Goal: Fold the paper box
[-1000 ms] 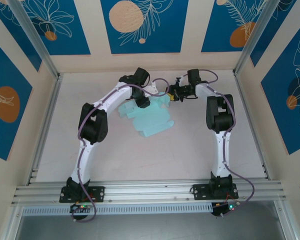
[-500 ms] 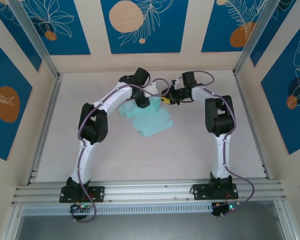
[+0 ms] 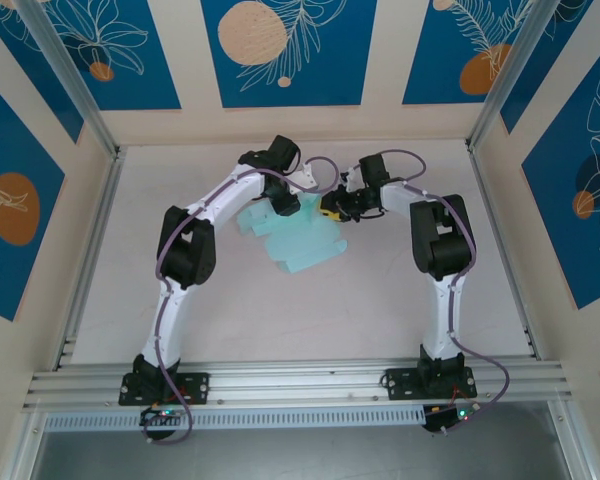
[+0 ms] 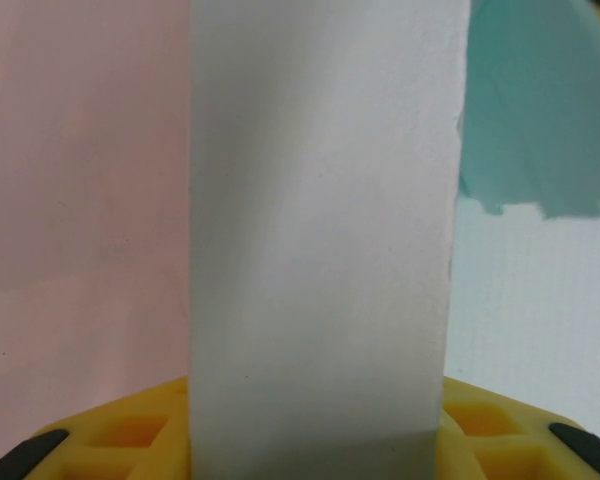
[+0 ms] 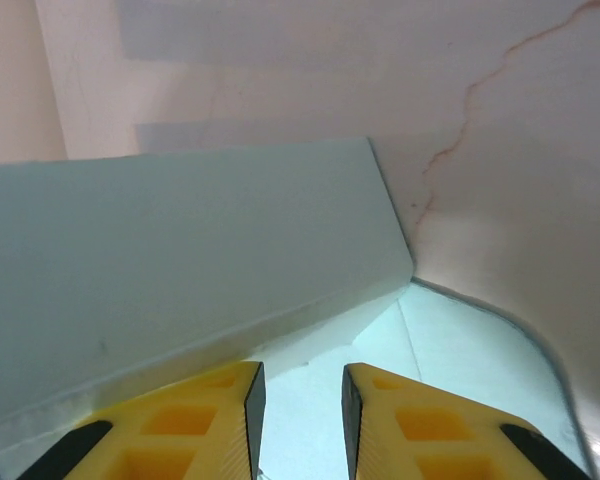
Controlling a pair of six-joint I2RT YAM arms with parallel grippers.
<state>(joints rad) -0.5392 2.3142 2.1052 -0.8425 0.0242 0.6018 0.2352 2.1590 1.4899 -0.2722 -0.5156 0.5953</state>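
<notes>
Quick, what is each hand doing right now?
Left hand: cannot tell; a pale card strip hides the gap.
Right hand: slightly open, holding nothing.

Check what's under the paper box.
Table shows all around the paper box; the card itself hides the surface beneath it, and the left gripper covers its far edge.

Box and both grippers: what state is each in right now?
Box, part-folded: one panel raised, the rest lying flat.
Left gripper, at the box; a flap covers the gap, so its grip is unclear.
Right gripper, slightly open, gripping nothing, beside the raised panel.
</notes>
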